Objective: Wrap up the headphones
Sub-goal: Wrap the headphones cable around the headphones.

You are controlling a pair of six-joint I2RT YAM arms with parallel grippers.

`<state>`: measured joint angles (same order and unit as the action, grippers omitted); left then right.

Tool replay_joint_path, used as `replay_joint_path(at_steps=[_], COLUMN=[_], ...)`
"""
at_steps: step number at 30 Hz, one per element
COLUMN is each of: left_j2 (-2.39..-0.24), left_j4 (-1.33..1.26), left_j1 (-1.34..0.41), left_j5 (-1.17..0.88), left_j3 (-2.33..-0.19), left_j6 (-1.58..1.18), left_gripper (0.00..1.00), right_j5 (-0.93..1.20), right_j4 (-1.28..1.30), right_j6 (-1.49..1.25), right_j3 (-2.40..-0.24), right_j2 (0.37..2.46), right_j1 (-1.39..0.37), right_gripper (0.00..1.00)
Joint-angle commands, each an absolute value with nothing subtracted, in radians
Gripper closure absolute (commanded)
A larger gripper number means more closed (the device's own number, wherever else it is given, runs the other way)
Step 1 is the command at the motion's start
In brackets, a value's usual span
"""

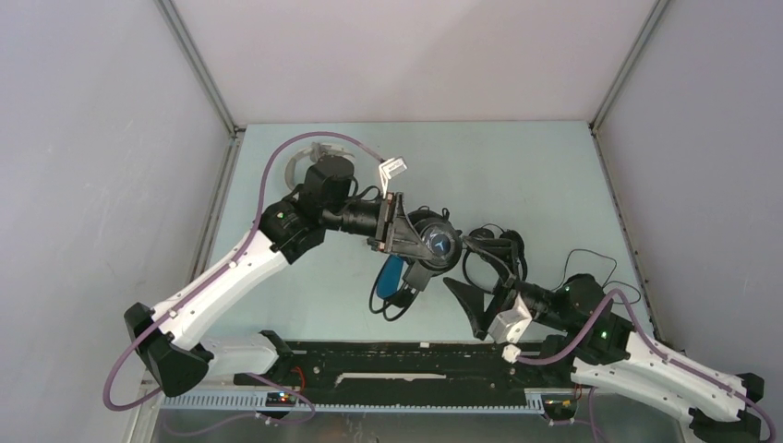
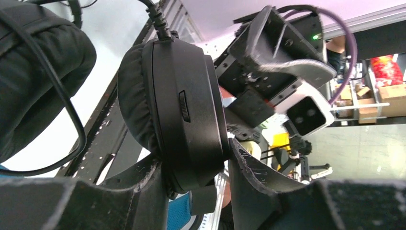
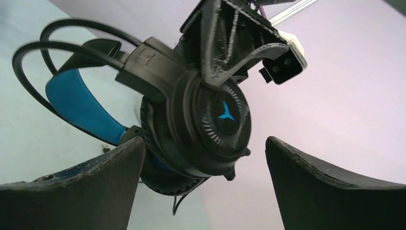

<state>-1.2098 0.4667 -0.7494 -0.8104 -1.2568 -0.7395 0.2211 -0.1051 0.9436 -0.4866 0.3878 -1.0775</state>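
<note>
My left gripper [image 1: 417, 242] is shut on one ear cup [image 2: 182, 110] of the black headphones with blue lining [image 1: 436, 244] and holds them above the table. The blue headband [image 1: 391, 273] and a cable loop [image 1: 388, 306] hang below. The other ear cup [image 2: 33, 72] shows at the left of the left wrist view. My right gripper [image 1: 482, 284] is open just right of them. In its wrist view the cup with a blue logo [image 3: 220, 120] hangs ahead of its spread fingers [image 3: 95, 182]. The white-grey headphones [image 1: 297, 171] lie partly hidden behind the left arm. The slim black set [image 1: 503, 247] lies by the right gripper.
A thin black cable [image 1: 591, 263] loops on the table at the right. A black rail [image 1: 388, 365] runs along the near edge between the arm bases. Grey walls enclose the table on three sides.
</note>
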Motion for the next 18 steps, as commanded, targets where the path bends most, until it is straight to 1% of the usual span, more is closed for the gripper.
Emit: replay_joint_path(at_steps=[1,9,12,14,18], left_j2=[-1.165,-1.175,-1.177,-1.177,-1.179], left_j4=[0.287,0.257,0.260,0.263,0.241], left_j1=[-0.746,-0.746,-0.746,-0.746,-0.746], left_j5=[-0.905,-0.922,-0.926,-0.928,-0.934], left_j3=[-1.303,-1.285,-1.273,-1.264,-1.247], left_j6=[-0.856,-0.904,-0.908,-0.909,-0.925], left_gripper=[0.63,0.64,0.64,0.63,0.59], right_j5=[0.130,0.006,0.000,0.000,0.000], right_j4=[-0.151,-0.249,-0.311,-0.327,-0.352], right_j6=[1.161,1.321,1.351,1.368,1.381], right_j3=[-0.483,-0.469,-0.457,-0.456,-0.454], right_j2=[0.417,0.490,0.506,0.516,0.542], right_j1=[-1.127,-1.192,-1.198,-1.201,-1.206], right_gripper=[0.01,0.00,0.02,0.07,0.31])
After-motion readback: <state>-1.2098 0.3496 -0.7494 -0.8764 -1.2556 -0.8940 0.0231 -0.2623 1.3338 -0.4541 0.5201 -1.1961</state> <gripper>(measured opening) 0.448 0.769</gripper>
